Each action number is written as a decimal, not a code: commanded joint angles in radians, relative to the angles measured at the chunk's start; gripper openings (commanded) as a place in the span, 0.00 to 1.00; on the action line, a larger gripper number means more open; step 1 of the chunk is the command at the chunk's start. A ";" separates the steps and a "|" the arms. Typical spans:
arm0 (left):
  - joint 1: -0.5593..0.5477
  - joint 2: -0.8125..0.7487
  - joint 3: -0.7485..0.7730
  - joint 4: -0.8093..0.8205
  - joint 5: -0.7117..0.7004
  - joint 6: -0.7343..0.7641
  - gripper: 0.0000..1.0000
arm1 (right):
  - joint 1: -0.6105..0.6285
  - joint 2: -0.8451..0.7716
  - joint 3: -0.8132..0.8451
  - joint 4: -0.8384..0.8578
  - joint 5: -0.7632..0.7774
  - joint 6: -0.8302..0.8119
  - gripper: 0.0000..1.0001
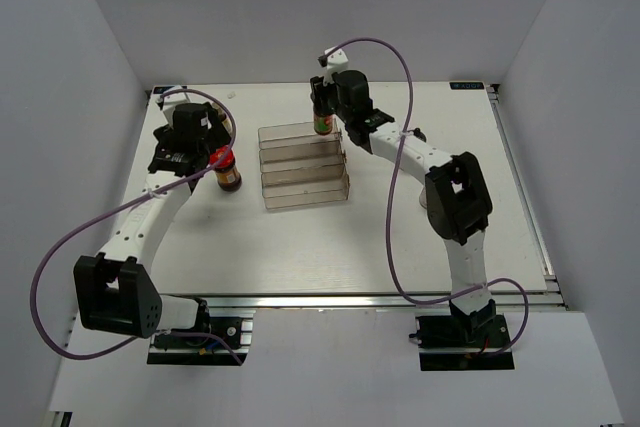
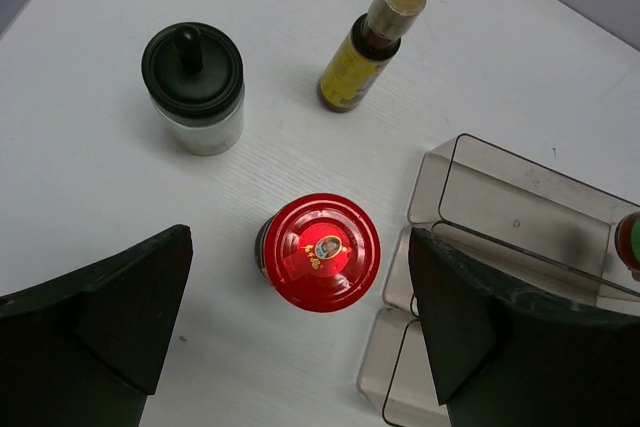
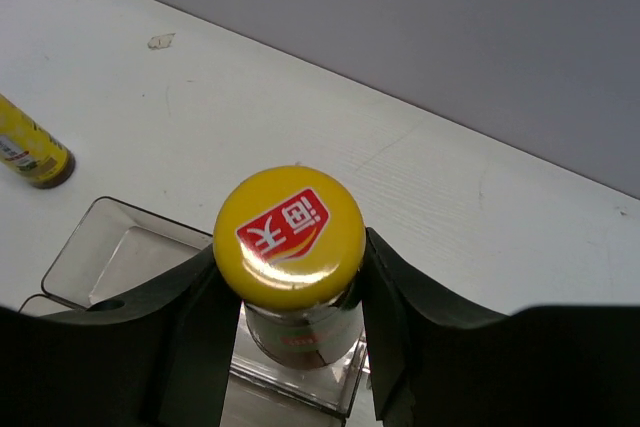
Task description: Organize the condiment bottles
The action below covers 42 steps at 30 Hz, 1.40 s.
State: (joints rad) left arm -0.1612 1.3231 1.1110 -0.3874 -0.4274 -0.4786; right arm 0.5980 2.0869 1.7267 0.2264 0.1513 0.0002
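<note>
The clear stepped rack (image 1: 303, 179) sits mid-counter, its steps running left to right. At the right end of its farthest step stands the tall red-sauce bottle (image 3: 289, 235) with the yellow cap. The right fingers (image 3: 185, 332) are clamped on it from both sides just under the cap. Its base sits inside that clear compartment, but I cannot tell whether it rests on the floor of the step or hangs just above it.

To the left of the rack, on the bare white counter (image 1: 400, 247), the red-lidded dark jar (image 2: 320, 252) stands upright just beside the rack's near-left corner. The left fingers (image 2: 110, 317) are spread wide above it, one on each side, and touch nothing.

Farther back on the left stand two more bottles, apart from each other. The black-topped white shaker (image 2: 193, 87) is the one more to the left. The slim brown bottle (image 2: 368, 52) with the yellow label is closer to the rack.
</note>
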 commanded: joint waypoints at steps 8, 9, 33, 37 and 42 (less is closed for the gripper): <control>0.000 0.051 0.067 0.001 -0.039 0.003 0.98 | 0.005 0.044 0.105 0.132 0.021 -0.054 0.00; 0.000 0.057 0.069 0.001 -0.039 0.003 0.98 | 0.005 0.045 0.094 0.136 0.021 -0.049 0.00; 0.009 0.189 0.165 -0.008 -0.031 0.008 0.98 | 0.005 0.070 -0.044 0.160 0.062 0.024 0.30; 0.009 0.189 0.176 -0.022 -0.040 0.009 0.98 | 0.003 0.047 -0.075 0.177 0.057 0.043 0.76; 0.009 0.200 0.200 -0.005 -0.024 0.047 0.98 | 0.005 0.003 -0.061 0.165 0.057 0.037 0.89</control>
State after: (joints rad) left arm -0.1581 1.5234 1.2625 -0.3954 -0.4557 -0.4622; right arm 0.5980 2.1860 1.6581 0.3340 0.2001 0.0277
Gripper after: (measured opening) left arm 0.982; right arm 0.891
